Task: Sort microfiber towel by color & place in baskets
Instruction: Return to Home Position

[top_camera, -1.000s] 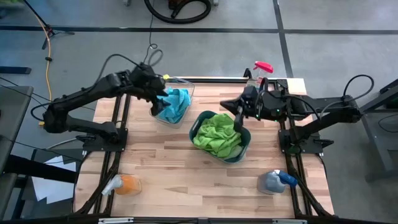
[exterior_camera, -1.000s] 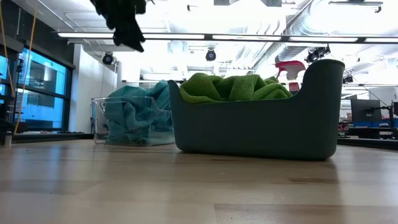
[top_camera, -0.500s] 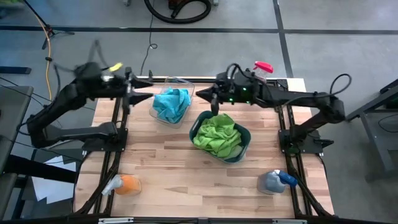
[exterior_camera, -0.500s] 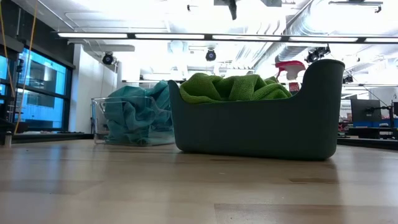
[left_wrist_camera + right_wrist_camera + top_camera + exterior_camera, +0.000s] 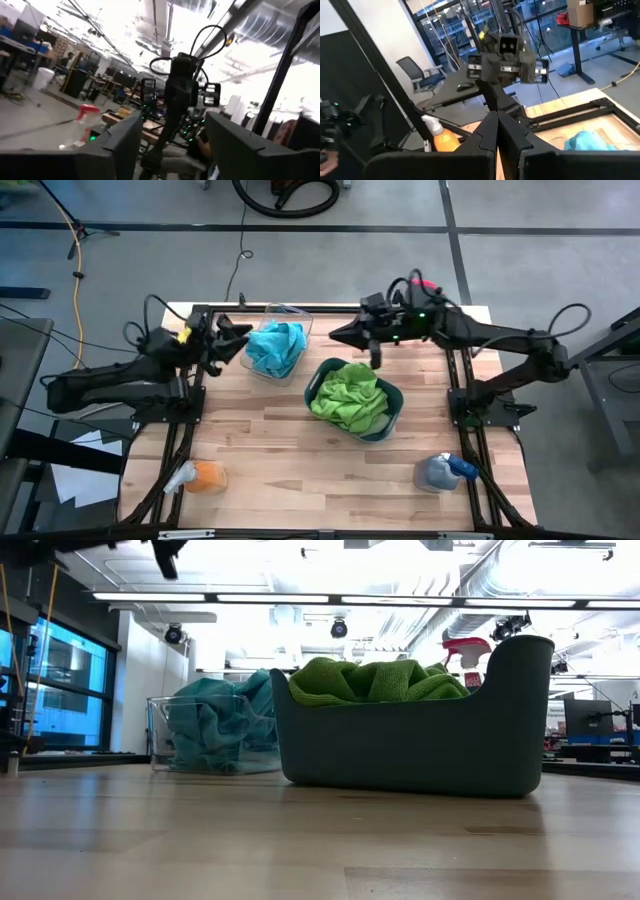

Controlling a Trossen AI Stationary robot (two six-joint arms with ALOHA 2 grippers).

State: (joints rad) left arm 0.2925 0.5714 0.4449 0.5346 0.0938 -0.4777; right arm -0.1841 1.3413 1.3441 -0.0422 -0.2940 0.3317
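Note:
Turquoise microfiber towels (image 5: pixel 277 346) fill the clear basket (image 5: pixel 296 320) at the far middle of the table. Lime green towels (image 5: pixel 349 398) are heaped in the dark teal-grey basket (image 5: pixel 392 420) beside it, rising above its rim in the low view (image 5: pixel 372 680). My left gripper (image 5: pixel 238 336) hangs open just left of the clear basket, pointing toward the right arm, with nothing between its fingers (image 5: pixel 126 145). My right gripper (image 5: pixel 338 335) is shut and empty, raised between the two baskets near the far edge and pointing toward the table's left. Its closed tips (image 5: pixel 496 131) show in the right wrist view.
An orange spray bottle (image 5: pixel 200 477) lies at the near left corner and a grey-blue one (image 5: pixel 443 472) at the near right. A pink-topped bottle (image 5: pixel 424 286) stands at the far right edge. Black frame rails (image 5: pixel 190 410) run along both sides of the table.
My left gripper has drawn back from over the clear basket toward the table's left edge and tipped up from pointing down to about level. My right gripper has left the dark basket, swung toward the far edge and the left, and turned level. The towels have stayed put.

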